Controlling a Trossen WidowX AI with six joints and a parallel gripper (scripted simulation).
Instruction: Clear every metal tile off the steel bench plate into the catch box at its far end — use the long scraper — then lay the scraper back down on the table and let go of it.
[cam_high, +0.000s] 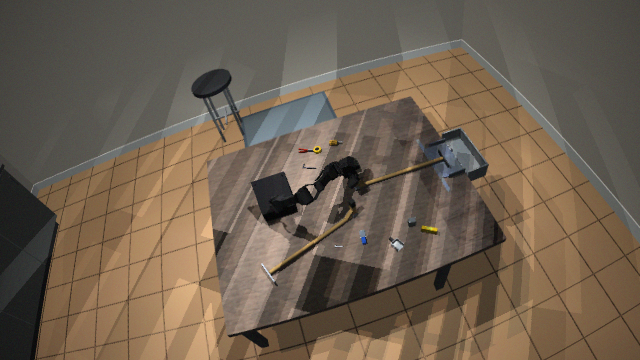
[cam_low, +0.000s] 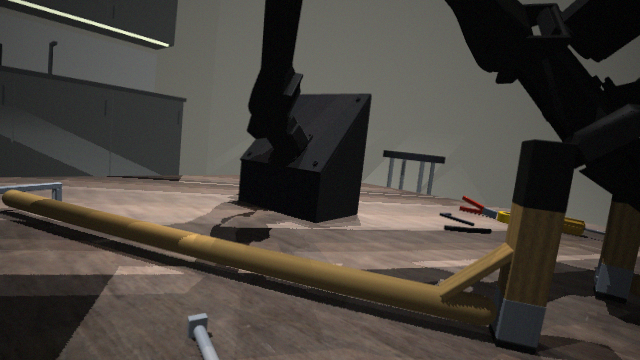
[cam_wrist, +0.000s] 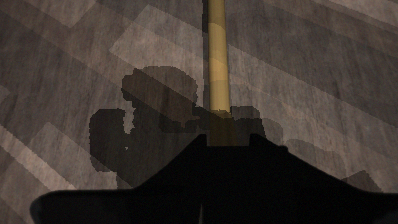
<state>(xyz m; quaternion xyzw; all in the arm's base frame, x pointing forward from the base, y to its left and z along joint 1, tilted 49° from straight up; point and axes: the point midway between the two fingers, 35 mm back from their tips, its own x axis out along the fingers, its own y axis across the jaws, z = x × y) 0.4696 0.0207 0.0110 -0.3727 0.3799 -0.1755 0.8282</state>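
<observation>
On the wood-grained desk (cam_high: 295, 285) (cam_low: 125, 310) (cam_wrist: 60, 65), a pale metal piece with a squared head (cam_high: 338, 246) (cam_low: 198, 325) lay nearest the exterior camera. Behind it lay a second tool (cam_high: 312, 242) (cam_low: 300, 270), its round wooden handle braced to a squared upright with grey and black ends. The jaws (cam_high: 358, 186) (cam_low: 625, 192), matte black, were closed on the wooden grip of the scraper (cam_high: 400, 171) (cam_low: 620, 245) (cam_wrist: 218, 75), whose smooth yellow-brown handle ran out from them to the bluish-grey steel plate (cam_high: 433, 150). Its head was over the plate, near the open, straight-walled grey catch box (cam_high: 481, 172); any tiles were too indistinct to tell. Farther back stood a round-seated black stool (cam_high: 211, 82) (cam_low: 414, 156).
</observation>
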